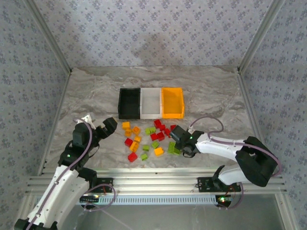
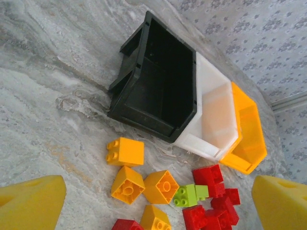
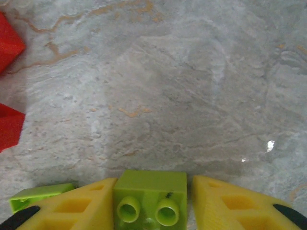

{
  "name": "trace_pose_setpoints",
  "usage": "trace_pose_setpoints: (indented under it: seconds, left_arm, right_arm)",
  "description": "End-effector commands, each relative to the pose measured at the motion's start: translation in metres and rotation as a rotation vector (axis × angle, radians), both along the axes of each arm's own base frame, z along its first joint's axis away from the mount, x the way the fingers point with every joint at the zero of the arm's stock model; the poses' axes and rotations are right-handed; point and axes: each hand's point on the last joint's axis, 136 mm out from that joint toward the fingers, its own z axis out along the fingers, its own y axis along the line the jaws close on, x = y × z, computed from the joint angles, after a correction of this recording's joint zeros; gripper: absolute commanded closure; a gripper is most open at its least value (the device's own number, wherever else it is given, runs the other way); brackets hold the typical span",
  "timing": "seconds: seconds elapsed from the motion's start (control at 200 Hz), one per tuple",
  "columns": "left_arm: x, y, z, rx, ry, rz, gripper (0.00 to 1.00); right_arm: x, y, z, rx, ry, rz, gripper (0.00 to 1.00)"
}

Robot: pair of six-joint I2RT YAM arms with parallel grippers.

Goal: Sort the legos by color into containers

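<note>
**Right wrist view.** The right fingers (image 3: pixel 220 203), yellow and nearest the lens, are bracketing a lime green lego (image 3: pixel 149 196) whose studs are facing the camera. They are standing narrowly apart, one pad lying against the brick and the other just beside it; whether they are already pinching it cannot be told. A second green lego (image 3: pixel 41 194) is peeking out from behind one finger, and two red legos (image 3: pixel 9 127) are sitting at the frame's edge. Ahead of the fingers the marbled surface (image 3: pixel 192 86) is lying bare.

**Left wrist view.** The left fingers (image 2: pixel 29 203) are standing wide apart, gripping and touching nothing, and hovering above the orange-yellow legos (image 2: pixel 127 184).

**Top view.** The cluster of legos (image 1: pixel 146 139) is lying between the two arms, in front of the black bin (image 1: pixel 129 103), the white bin (image 1: pixel 151 102) and the orange-yellow bin (image 1: pixel 172 101). These are standing side by side, wall against wall. Open surface is stretching to either side of the bins and behind them up to the papered walls (image 1: pixel 153 28). An aluminium rail (image 1: pixel 153 182) is bounding the near edge.
</note>
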Motion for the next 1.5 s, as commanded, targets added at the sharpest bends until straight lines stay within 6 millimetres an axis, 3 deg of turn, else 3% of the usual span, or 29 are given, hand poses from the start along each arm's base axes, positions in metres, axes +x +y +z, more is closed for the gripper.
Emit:
trace_pose_setpoints:
  seconds: [0.0, 0.185, 0.31, 0.535, 0.62, 0.845, 1.009, 1.059, 1.159, 1.299, 1.384, 1.494]
  left_arm:
    - [0.006, -0.002, 0.022, 0.006, -0.048, -0.009, 0.01]
    - [0.011, -0.008, 0.035, -0.002, -0.081, -0.034, 0.02]
    - [0.015, -0.010, 0.040, -0.008, -0.091, -0.037, 0.02]
    - [0.021, -0.028, 0.037, -0.057, -0.048, -0.106, 0.01]
    - [0.020, -0.030, 0.026, -0.037, 0.006, -0.124, 0.00]
    - [0.008, -0.035, 0.002, -0.017, 0.097, -0.174, 0.01]
    - [-0.001, -0.036, -0.006, 0.019, 0.142, -0.202, 0.02]
    - [-0.002, -0.036, -0.008, 0.027, 0.150, -0.205, 0.02]
    - [-0.005, -0.036, -0.009, 0.041, 0.162, -0.216, 0.02]
    - [-0.009, -0.037, -0.010, 0.070, 0.175, -0.235, 0.04]
    - [-0.012, -0.041, -0.015, 0.103, 0.193, -0.263, 0.07]
    - [-0.018, -0.051, -0.031, 0.194, 0.248, -0.303, 0.10]
  right_arm:
    - [-0.010, -0.008, -0.010, -0.020, 0.046, -0.028, 0.58]
    - [-0.004, -0.010, -0.002, -0.005, 0.026, -0.013, 0.69]
    - [0.008, -0.012, 0.021, 0.022, -0.029, 0.027, 0.72]
    - [0.071, 0.001, 0.105, 0.020, -0.215, 0.237, 0.72]
    - [0.101, 0.014, 0.120, 0.010, -0.244, 0.306, 0.72]
    - [0.193, 0.044, 0.119, -0.036, -0.277, 0.371, 0.70]
    - [0.235, 0.053, 0.103, -0.052, -0.254, 0.361, 0.67]
    - [0.241, 0.056, 0.098, -0.055, -0.237, 0.361, 0.64]
    - [0.247, 0.058, 0.097, -0.052, -0.230, 0.352, 0.47]
    - [0.248, 0.056, 0.119, -0.047, -0.288, 0.337, 0.35]
    - [0.238, 0.054, 0.134, -0.031, -0.337, 0.339, 0.30]
    - [0.215, 0.053, 0.138, 0.005, -0.352, 0.342, 0.29]
